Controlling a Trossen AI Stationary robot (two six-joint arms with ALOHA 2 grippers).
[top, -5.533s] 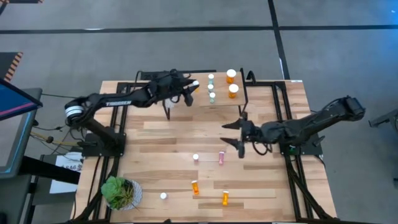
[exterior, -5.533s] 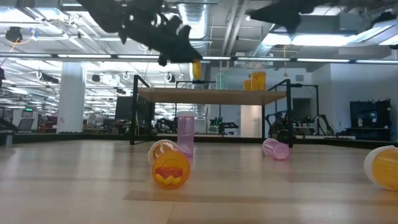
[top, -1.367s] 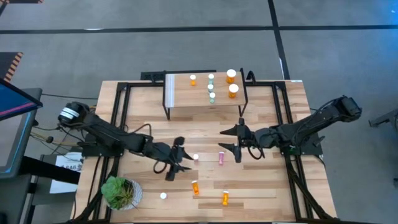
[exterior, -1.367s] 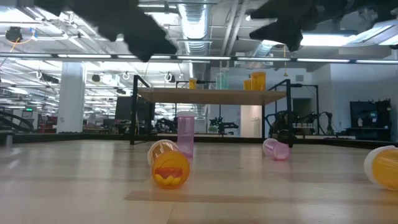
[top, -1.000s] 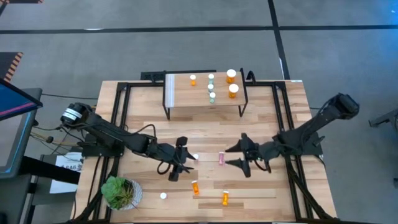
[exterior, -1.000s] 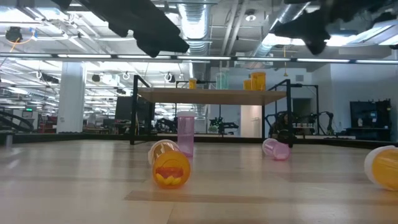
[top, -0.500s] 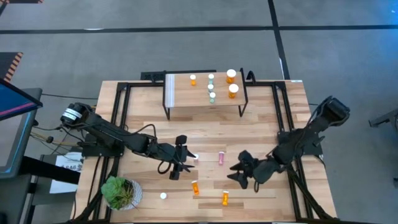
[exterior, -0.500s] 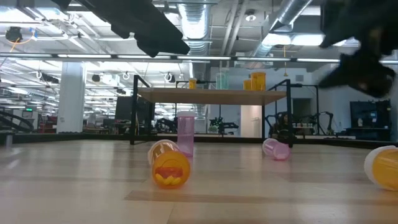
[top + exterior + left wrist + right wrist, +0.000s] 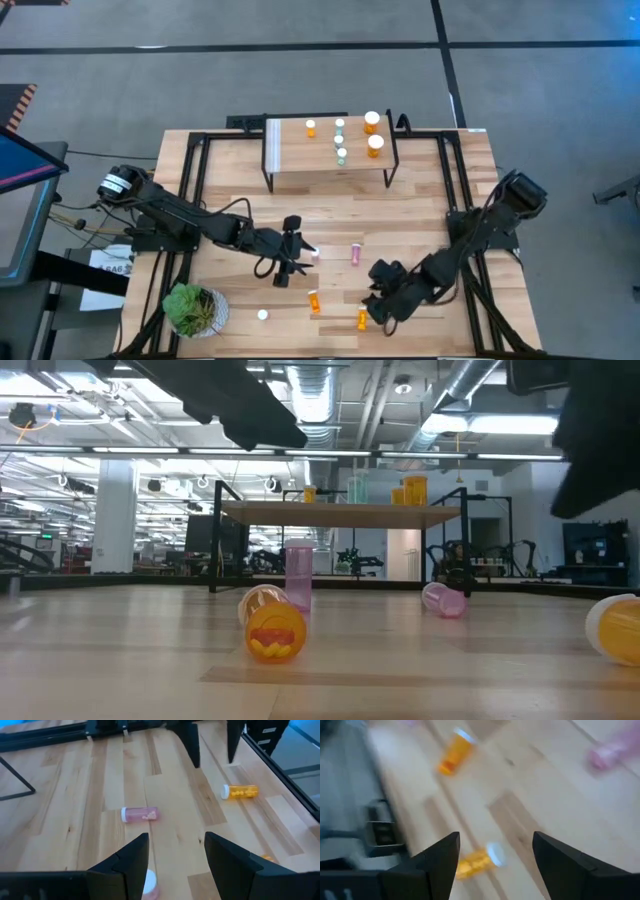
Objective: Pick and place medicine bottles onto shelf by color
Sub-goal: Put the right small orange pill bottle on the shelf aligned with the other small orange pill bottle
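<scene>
The shelf at the table's far side carries orange and pale green medicine bottles. On the table a pink bottle stands upright, another pink one lies on its side, and two orange ones lie nearer the front. My left gripper hovers open over the upright pink bottle. My right gripper is open and slants down over the front orange bottle, which shows between its fingers, apart from them.
A potted plant stands at the near left corner. A white-capped bottle stands beside it. Black frame rails run along both table sides. The shelf's left half holds an orange bottle.
My right gripper has swung toward the table's near edge and down, rolling its wrist, from beside the lying pink bottle to over the front orange bottle. One orange bottle has been set down on the shelf; the other bottles have stayed where they were.
</scene>
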